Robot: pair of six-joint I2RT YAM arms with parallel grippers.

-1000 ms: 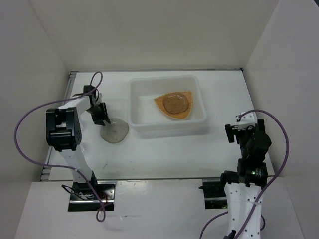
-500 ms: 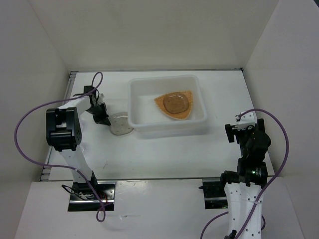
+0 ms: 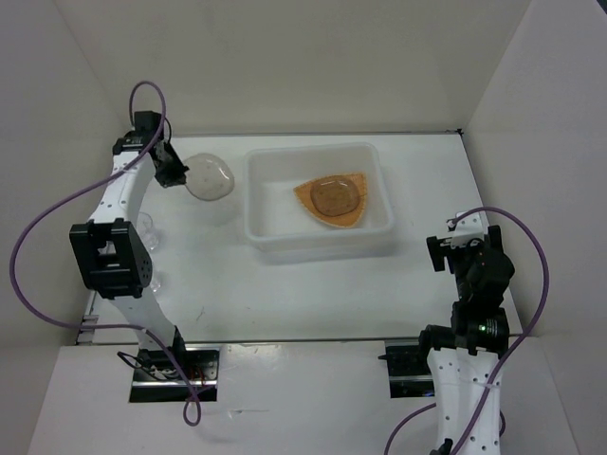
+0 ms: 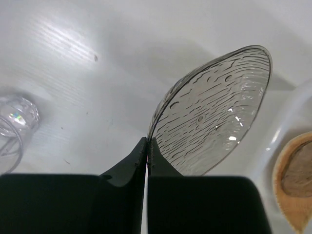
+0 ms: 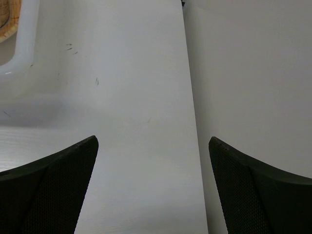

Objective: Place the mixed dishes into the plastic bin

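Saucer (image 4: 214,112) pinched between the left gripper (image 4: 147,146) fingers (image 4: 124,168): translucent grey plastic, glossy, with bright specular spots. Its face is moulded with short raised dashes in a bark-like grain. The fingers themselves are black plastic, smooth and matt. Table (image 4: 73,58) beyond the fingers: white, matt, finely striated in parallel lines, with a few small dark scuffs. Clear cup (image 4: 12,126) left of the fingers: transparent plastic, glossy, with sharp reflections. Bin (image 4: 292,117) right of the fingers: translucent white plastic, smooth, with a soft sheen along the rim. Orange plate (image 3: 302,193) inside the bin: matt, with a woven-look surface. Right gripper (image 5: 153,141) fingers (image 5: 53,190): black, matt, with inner faces finely dimpled like mesh.
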